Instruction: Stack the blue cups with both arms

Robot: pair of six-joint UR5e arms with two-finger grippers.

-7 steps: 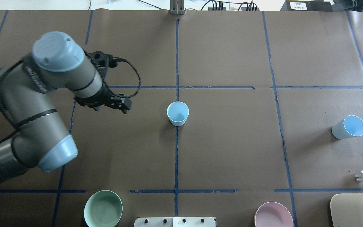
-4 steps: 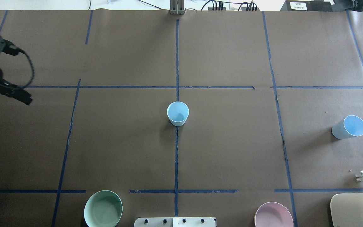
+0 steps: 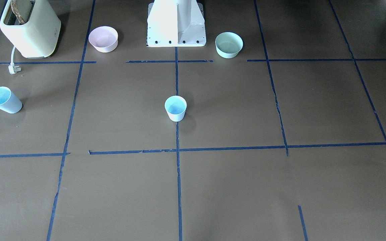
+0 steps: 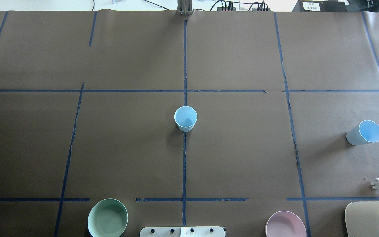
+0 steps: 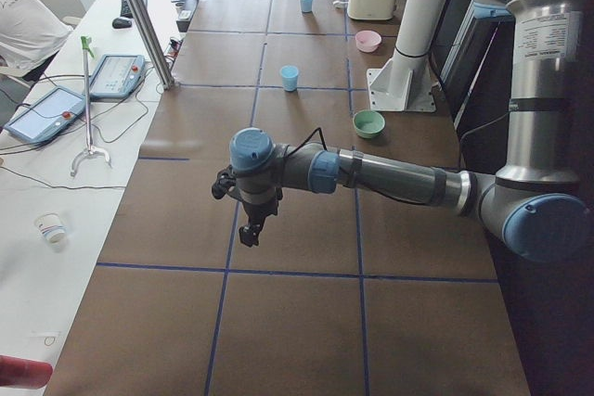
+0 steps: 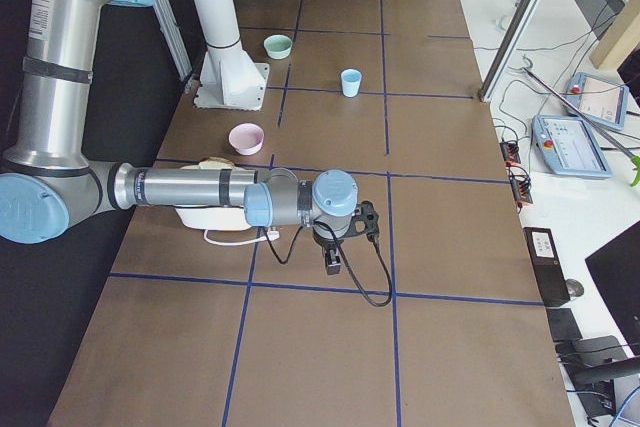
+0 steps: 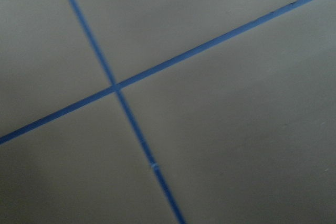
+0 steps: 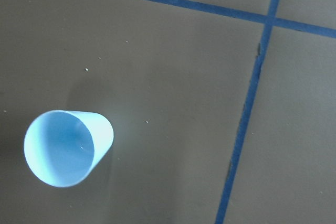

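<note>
Now the left arm [image 5: 390,175] has swung right out of the overhead shot, leaving the centre blue cup [image 4: 185,118] standing alone.
The second blue cup [image 4: 364,132] waits well apart at the right end, so stacking hasn't begun and the right arm [image 6: 200,187] likely fetches next. Left gripper [image 5: 249,232] and right gripper [image 6: 333,263]: fingers apart or together, cannot tell. Brown papered tabletop [image 4: 242,148], blue tape grid [image 4: 184,65], teach pendants [image 5: 116,76] alongside.

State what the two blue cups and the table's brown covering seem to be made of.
Centre blue cup and right-hand blue cup: probably moulded plastic, matte; thin even rims, uniform colour, no glare. Brown covering: looks like matte paper sheeting; ragged seams show along the blue tape lines.
</note>
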